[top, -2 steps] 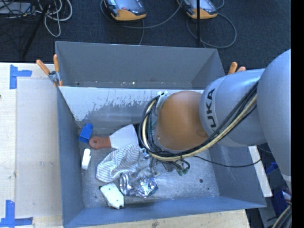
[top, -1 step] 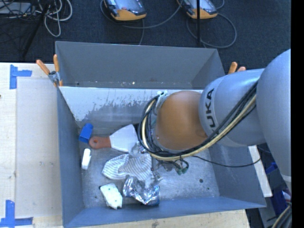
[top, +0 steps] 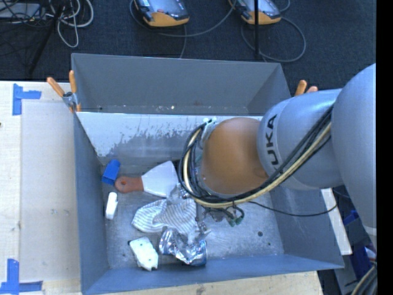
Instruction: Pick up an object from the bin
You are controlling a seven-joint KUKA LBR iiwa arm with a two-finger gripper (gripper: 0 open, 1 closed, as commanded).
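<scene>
My gripper (top: 199,221) comes down from under the arm's wrist at the front middle of the bin. It stands over the right edge of a grey-and-white striped cloth (top: 161,216) and just above a crumpled silvery foil piece (top: 184,247). Whether it touches either one is hidden by the wrist. To the upper left lies a scraper (top: 152,180) with a white blade and a brown handle.
A small blue block (top: 111,171) and a small white cylinder (top: 111,204) lie by the left wall. A white lumpy object (top: 144,253) sits at the front left. The arm covers the bin's right middle; bare floor shows at the front right.
</scene>
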